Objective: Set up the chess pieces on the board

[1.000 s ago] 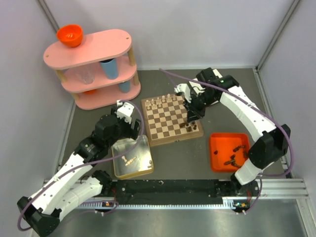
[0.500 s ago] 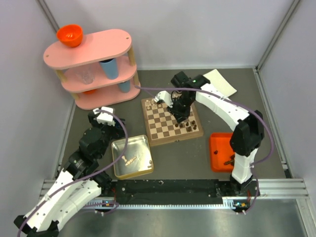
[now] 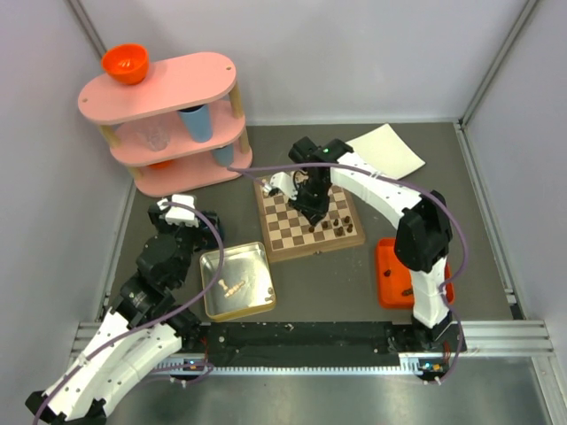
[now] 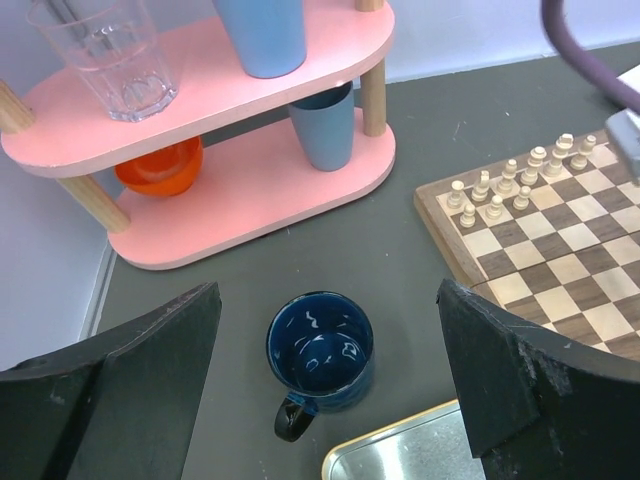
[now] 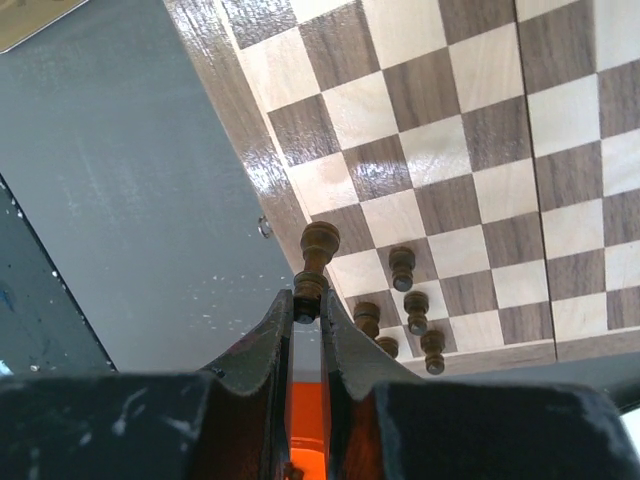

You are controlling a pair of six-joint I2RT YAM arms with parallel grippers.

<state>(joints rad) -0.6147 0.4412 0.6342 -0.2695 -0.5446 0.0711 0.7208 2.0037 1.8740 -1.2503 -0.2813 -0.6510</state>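
Left arm folded at lower left, its gripper hanging over one dark blue mug, fingers wide apart and holding nothing. One silver tin sits to the right. At centre, one chessboard carries roughly ten cream pieces in two rows on its upper-left edge and five dark brown pieces near its lower-right edge. Right arm arches in from lower right, its gripper clamped on one dark brown piece over the board. One orange tray lies at right.
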